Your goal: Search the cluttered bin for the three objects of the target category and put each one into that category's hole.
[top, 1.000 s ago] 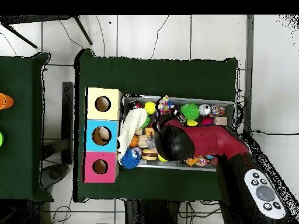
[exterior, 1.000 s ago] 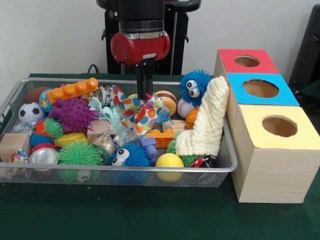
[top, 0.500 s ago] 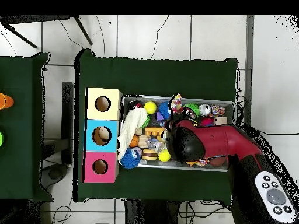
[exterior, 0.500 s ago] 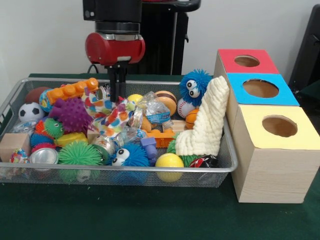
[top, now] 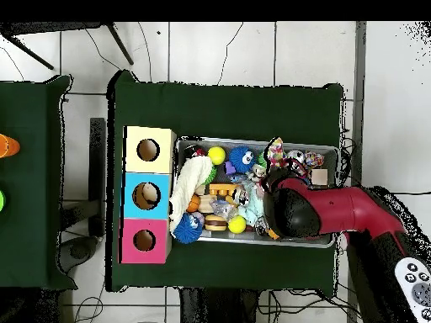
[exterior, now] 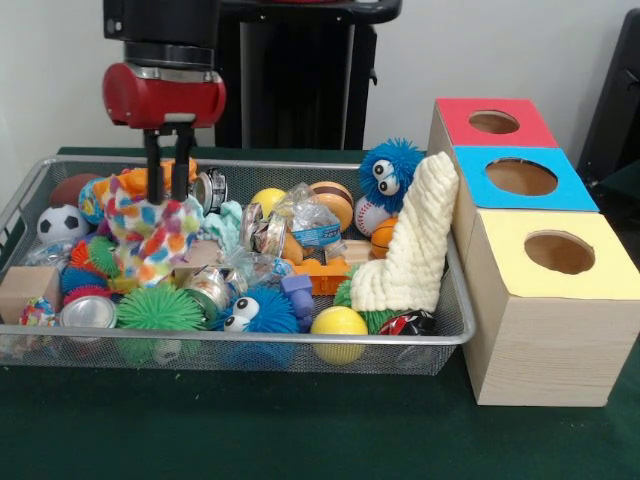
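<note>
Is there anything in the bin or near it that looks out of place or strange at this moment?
One thing: the cream knitted cloth stands up against the bin's end by the boxes, rising above its rim. The gripper is letting go of a multicoloured spotted cloth hanging over the toys. Nothing has spilled onto the table.

Multicoloured spotted cloth [exterior: 150, 232]; fuzzy blue ball [exterior: 389, 172]; cream knit cloth [exterior: 410, 242]; yellow ball [exterior: 339, 322]; box [exterior: 545, 330] tops red, blue, yellow; green table [exterior: 300, 425].

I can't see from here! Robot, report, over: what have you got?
Gripper letting go of spotted cloth, lifted over bin's end farthest from the boxes. Nothing in the holes yet. Toys piled underneath.
</note>
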Action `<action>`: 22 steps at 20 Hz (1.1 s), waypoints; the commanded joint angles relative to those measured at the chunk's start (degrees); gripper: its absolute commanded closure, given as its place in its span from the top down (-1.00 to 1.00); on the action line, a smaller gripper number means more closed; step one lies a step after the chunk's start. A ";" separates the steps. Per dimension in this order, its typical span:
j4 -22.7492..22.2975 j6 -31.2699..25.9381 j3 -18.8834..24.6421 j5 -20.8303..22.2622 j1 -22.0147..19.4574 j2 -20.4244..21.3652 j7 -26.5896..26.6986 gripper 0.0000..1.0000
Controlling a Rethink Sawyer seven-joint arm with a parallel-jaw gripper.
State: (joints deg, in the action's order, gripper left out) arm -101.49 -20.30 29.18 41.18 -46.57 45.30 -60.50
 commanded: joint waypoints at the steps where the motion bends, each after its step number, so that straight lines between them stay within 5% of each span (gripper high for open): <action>1: -1.28 -7.61 7.33 1.57 -4.88 -3.65 12.72 1.00; 3: -2.87 -7.16 10.92 1.76 -5.98 -3.72 14.75 1.00; 6: -3.18 -8.95 7.19 0.98 -3.49 -2.36 8.44 1.00; 14: -6.17 -12.07 8.37 -1.79 -1.91 2.29 6.64 1.00; 22: -9.46 -11.94 5.51 -8.52 2.59 3.94 -5.88 1.00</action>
State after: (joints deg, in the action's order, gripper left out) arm -105.66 -26.79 33.33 36.57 -46.63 48.03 -60.49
